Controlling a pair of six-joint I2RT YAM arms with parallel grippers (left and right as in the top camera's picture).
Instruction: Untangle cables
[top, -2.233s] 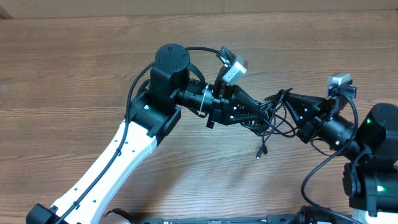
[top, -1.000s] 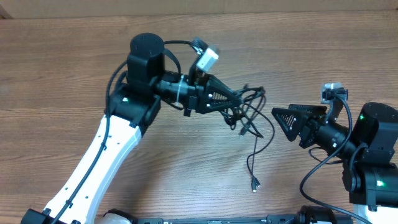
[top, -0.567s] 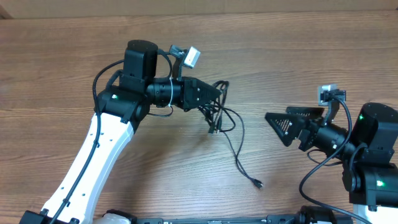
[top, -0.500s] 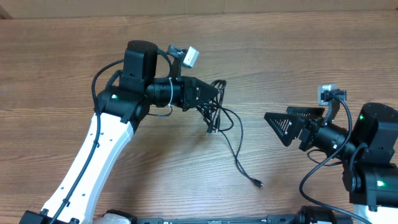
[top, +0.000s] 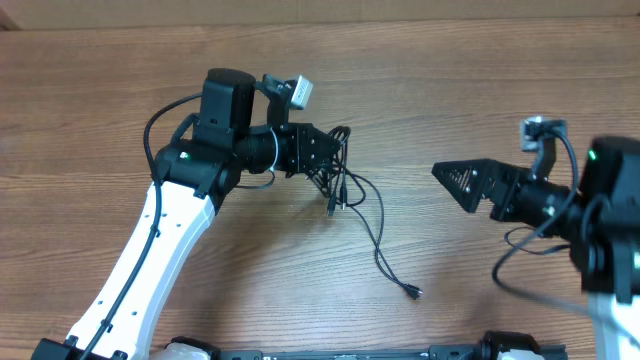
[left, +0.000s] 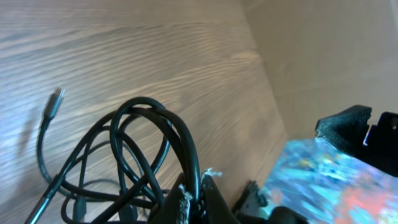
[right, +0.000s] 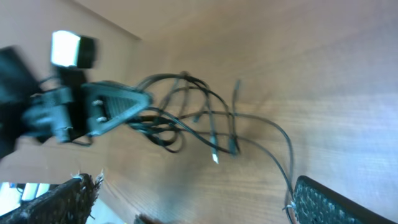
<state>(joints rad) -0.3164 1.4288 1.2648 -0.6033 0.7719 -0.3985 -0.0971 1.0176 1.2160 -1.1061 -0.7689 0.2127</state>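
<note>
Pinched tight in the left gripper (top: 338, 155): a bunch of the cables (top: 345, 192), thin black cords gathered into a few overlapping loops right at its fingertips. Shut fully on that bunch, loops bulging just past the tips and sagging below them toward the wooden table (top: 100, 100). From the left wrist, seen as two or three glossy black loops (left: 149, 143) springing from between the closed fingertips (left: 198, 190), one laid over another, with a loose end beyond the loops tipped by a small silver plug (left: 55, 102). From overhead, two long strands (top: 378, 225) running away from the left gripper in a loose curve over the table and ending in a small dark plug (top: 413, 292), well apart from that gripper and nearer the robot's side. Facing the left gripper and well apart from it, the right gripper (top: 450, 175), spread as wide as it goes, nothing between its fingers, nothing touched. In the right wrist view, textured fingers (right: 68, 196) at the two bottom corners, far apart, framing the left gripper and its tangle (right: 211, 118) beyond: cords crossing in slack arcs, somewhat blurred, one bright tip near the middle of the bunch.
</note>
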